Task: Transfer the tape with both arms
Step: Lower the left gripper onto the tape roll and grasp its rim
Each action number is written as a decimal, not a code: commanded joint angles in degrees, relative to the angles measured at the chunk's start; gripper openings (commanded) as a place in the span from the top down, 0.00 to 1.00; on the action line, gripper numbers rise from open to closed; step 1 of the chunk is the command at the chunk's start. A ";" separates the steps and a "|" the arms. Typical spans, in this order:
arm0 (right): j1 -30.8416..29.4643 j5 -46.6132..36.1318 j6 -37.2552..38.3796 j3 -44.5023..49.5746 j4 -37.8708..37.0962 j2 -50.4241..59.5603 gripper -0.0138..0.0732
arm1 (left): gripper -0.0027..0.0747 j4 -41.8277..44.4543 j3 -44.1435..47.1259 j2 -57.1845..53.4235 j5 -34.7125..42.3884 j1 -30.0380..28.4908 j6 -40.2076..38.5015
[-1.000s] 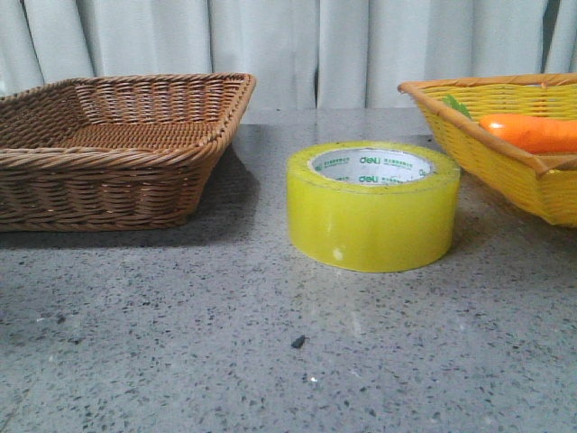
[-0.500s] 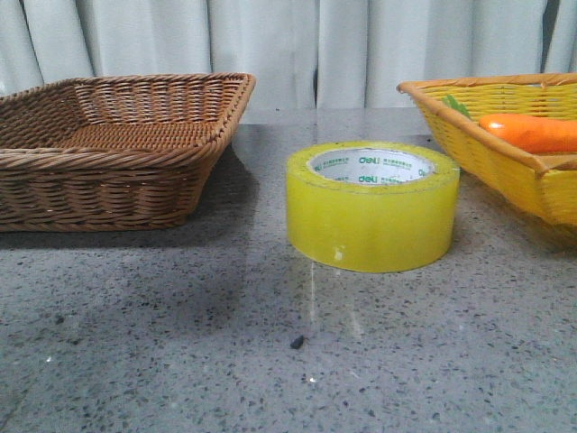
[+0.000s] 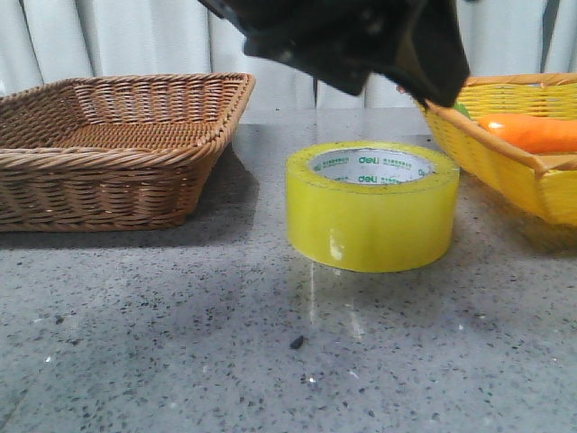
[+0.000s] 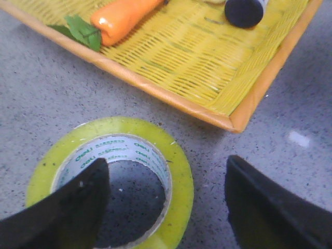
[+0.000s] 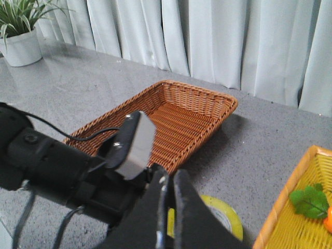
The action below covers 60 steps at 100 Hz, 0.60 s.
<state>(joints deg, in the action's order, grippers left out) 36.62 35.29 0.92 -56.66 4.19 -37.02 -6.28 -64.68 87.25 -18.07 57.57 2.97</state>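
Left fingers poised wide over the tape roll.
One left finger hangs over the core, the other outside the packing tape, lying flat on the counter; descend squarely. Right fingers pressed together, empty.

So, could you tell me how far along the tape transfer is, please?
Nothing is done yet: the translucent yellow tape roll sits on the grey table. In hand: the open left pincer straddles one side of the roll. Left: grasping, lifting, handing to the shut right pincer.
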 commanded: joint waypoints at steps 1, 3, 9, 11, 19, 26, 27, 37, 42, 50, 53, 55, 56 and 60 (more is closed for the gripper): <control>-0.33 -2.96 0.00 -1.33 -0.61 0.05 0.93 | 0.40 -0.45 -3.93 0.13 1.61 0.51 -0.05; -0.33 -2.67 0.00 -1.33 -0.61 0.05 0.93 | 0.40 -0.43 -4.41 0.70 1.24 0.51 -0.05; -0.33 -2.44 0.00 -1.33 -0.50 0.05 0.93 | 0.40 -0.43 -5.59 2.23 0.36 0.51 -0.05; -0.33 -2.44 0.00 -1.33 -0.50 0.05 0.93 | 0.40 -0.43 -5.71 2.77 0.09 0.51 -0.05; -0.33 -2.44 0.00 -1.33 -0.39 0.05 0.93 | 0.40 -0.43 -6.67 4.38 -0.18 0.51 0.07; -0.33 -2.44 0.00 -1.33 -0.30 0.05 0.93 | 0.40 -0.43 -7.20 5.91 -0.19 0.51 0.41; -0.33 -2.44 0.00 -1.33 -0.30 0.05 0.93 | 0.40 -0.43 -7.35 6.04 -0.19 0.51 0.42; -0.33 -2.44 0.09 -1.33 -0.30 0.05 0.93 | 0.40 -0.43 -8.20 7.81 -0.46 0.51 0.42; -0.33 -2.44 0.09 -1.33 -0.30 0.05 0.93 | 0.40 -0.43 -8.56 8.64 -0.59 0.51 0.42; -0.33 -2.44 0.09 -1.33 -0.30 0.05 0.93 | 0.40 -0.43 -9.40 9.99 -1.79 0.51 0.42; -0.33 -2.44 0.09 -1.33 -0.30 0.05 0.93 | 0.40 -0.43 -9.41 10.55 -2.01 0.51 0.42; -0.33 -2.44 0.09 -1.33 -0.30 0.05 0.93 | 0.40 -0.43 -9.51 10.77 -2.14 0.51 0.42; -0.33 -2.39 0.09 -1.33 -0.30 0.05 0.93 | 0.40 -0.43 -9.49 10.91 -2.25 0.51 0.42; -0.33 -2.30 0.09 -1.33 -0.30 0.05 0.93 | 0.40 -0.43 -9.49 11.05 -2.37 0.51 0.42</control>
<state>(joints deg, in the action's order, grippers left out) 36.62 36.89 1.15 -56.66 4.19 -37.02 -6.28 -72.19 100.18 -22.56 57.79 3.33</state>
